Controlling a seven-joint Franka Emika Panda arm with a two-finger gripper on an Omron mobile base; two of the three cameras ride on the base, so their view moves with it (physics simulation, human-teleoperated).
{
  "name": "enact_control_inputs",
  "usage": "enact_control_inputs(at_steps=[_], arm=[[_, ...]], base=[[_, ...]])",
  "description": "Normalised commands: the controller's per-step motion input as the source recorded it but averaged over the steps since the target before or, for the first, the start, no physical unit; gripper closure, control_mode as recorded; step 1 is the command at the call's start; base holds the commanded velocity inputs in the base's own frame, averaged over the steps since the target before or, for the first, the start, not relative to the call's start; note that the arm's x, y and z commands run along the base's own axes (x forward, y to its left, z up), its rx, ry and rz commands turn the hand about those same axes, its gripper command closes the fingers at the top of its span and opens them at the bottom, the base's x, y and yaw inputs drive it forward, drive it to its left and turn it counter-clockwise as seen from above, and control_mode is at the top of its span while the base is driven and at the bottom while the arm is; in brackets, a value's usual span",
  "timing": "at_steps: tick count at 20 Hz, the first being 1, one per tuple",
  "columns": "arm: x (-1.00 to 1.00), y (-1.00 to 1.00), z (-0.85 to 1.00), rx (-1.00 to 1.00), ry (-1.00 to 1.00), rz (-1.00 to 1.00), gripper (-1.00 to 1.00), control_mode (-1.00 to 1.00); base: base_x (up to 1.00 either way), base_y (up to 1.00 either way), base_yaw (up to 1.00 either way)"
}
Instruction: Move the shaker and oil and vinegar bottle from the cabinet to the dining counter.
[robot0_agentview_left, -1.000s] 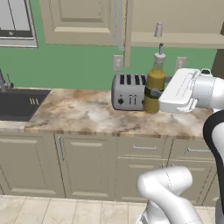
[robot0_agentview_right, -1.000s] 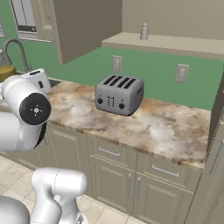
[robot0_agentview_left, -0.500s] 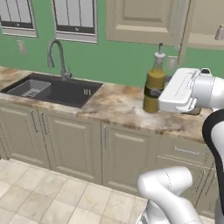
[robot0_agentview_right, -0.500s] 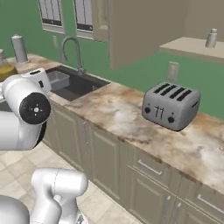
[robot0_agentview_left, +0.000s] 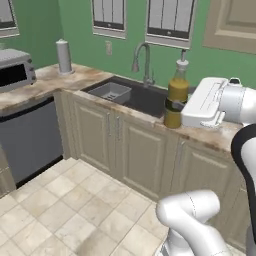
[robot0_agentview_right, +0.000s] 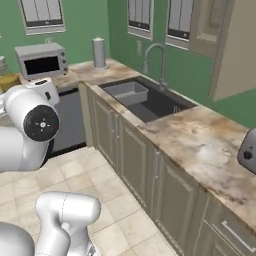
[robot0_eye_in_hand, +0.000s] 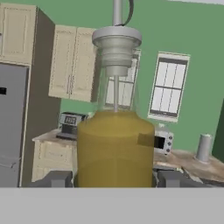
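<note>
My gripper (robot0_eye_in_hand: 114, 179) is shut on the oil and vinegar bottle (robot0_eye_in_hand: 116, 148), an olive-yellow bottle with a pale stopper that stands upright between the dark fingertips (robot0_eye_in_hand: 57, 178). In the left base view the bottle (robot0_agentview_left: 176, 95) hangs to the left of the white hand, level with the worktop edge, with the gripper (robot0_agentview_left: 173, 105) round its dark band. A sliver of the bottle (robot0_agentview_right: 7, 81) peeks out behind the arm in the right base view. The beige upper cabinet (robot0_agentview_right: 234, 47) shows one flat panel at the right edge. The shaker and the dining counter are out of view.
A marbled worktop (robot0_agentview_right: 200, 145) with a dark sink (robot0_agentview_left: 131, 95) and tall faucet (robot0_agentview_left: 143, 62) runs along the green wall. A microwave (robot0_agentview_right: 41, 60), a paper roll (robot0_agentview_left: 63, 56) and a dishwasher front (robot0_agentview_left: 30, 140) stand to the left. A toaster's edge (robot0_agentview_right: 248, 150) shows. Tiled floor (robot0_agentview_left: 65, 210) lies open.
The whole scene has slid to the right as the base turns left: the cabinet shelf and most of the toaster have left the views, the sink and microwave have come in. The bottle stays in the gripper.
</note>
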Motion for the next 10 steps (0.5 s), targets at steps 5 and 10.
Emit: enact_control_inputs(at_steps=[5, 10], arm=[[0.00, 0.00, 0.00, 0.00, 0.00, 0.00, 1.00, 1.00], [0.00, 0.00, 0.00, 0.00, 0.00, 0.00, 1.00, 1.00]], base=[[0.00, 0.68, 0.54], [0.00, 0.69, 0.54]])
